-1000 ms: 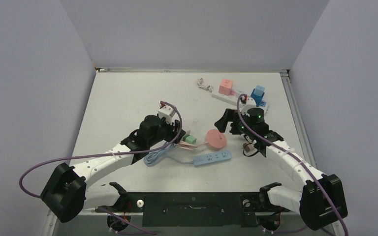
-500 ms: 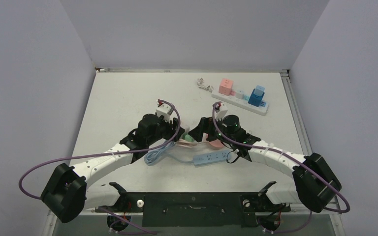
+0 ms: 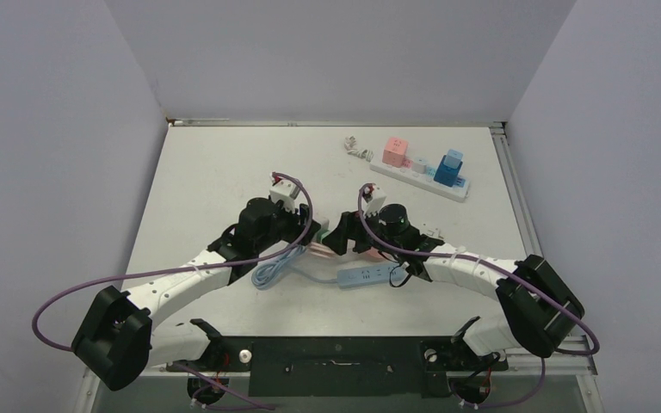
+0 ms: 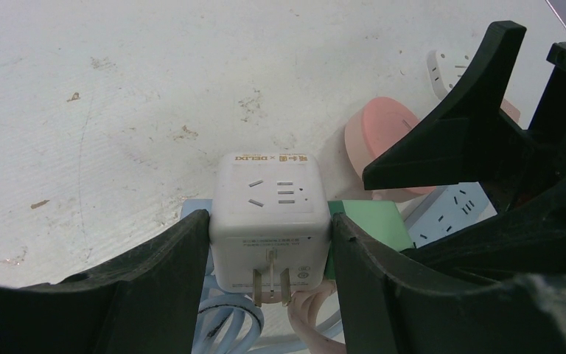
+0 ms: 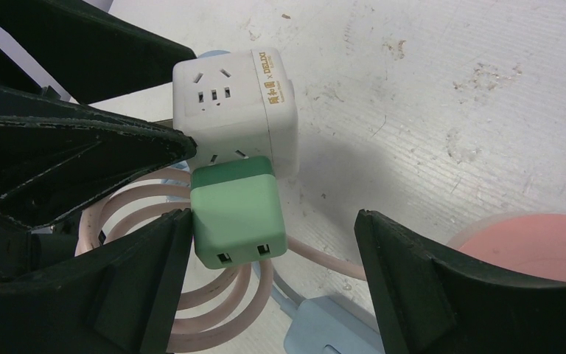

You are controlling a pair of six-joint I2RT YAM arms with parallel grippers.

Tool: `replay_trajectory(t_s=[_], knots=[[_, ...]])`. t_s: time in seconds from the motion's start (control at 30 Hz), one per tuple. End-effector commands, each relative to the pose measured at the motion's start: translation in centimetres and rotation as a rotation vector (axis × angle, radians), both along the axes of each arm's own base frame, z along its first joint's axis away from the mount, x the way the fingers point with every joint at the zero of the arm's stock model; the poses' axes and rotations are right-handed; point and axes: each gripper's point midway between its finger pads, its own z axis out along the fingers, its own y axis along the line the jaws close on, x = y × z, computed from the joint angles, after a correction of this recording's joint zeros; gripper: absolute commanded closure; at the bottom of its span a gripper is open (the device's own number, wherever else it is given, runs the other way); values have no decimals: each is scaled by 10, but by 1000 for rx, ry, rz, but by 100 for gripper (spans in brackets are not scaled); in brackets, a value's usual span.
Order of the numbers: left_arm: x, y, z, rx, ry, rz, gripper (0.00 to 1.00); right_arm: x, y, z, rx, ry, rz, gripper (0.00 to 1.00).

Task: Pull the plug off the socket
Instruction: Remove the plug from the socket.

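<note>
Overhead, the left gripper (image 3: 308, 237) and the right gripper (image 3: 339, 239) meet nose to nose above the table (image 3: 215, 172), and their bodies partly hide what sits between them. A pale blue power strip (image 3: 370, 275) lies just beside the right gripper, on its near side.

From the left wrist, the left jaws stand partly closed and press on both flanks of the white cube socket (image 4: 269, 210), which is held between them with its own prongs pointing back at the camera. The green plug (image 4: 365, 221) sits against the cube just outside one jaw, on the side facing the right gripper. A pink disc (image 4: 379, 140) lies beyond the jaws.

From the right wrist, the right jaws are spread wide and straddle the green plug. One finger (image 5: 166, 251) is at the plug's side, though contact cannot be told, and the other stands well apart, so nothing is gripped. The plug is seated in the cube socket just ahead of the gap. A coiled pink cable (image 5: 214, 310) lies under the plug, between the jaws.
</note>
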Motion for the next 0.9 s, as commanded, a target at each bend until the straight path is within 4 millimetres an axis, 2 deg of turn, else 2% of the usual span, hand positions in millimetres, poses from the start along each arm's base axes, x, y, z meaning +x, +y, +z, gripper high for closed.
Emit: replay_trajectory(t_s=[0.0, 0.13, 0.4, 0.6, 0.87], knots=[[16, -11, 68, -169, -166, 5, 100, 0, 16, 20, 47, -70, 52, 17], [16, -11, 67, -175, -160, 4, 100, 1, 19, 19, 44, -72, 55, 22], [17, -11, 68, -185, -158, 2, 100, 4, 23, 17, 49, -82, 64, 39], [18, -11, 69, -198, -158, -6, 100, 1, 29, 22, 61, -148, 135, 49], [17, -12, 74, -221, -164, -27, 100, -3, 34, 20, 64, -250, 217, 76]])
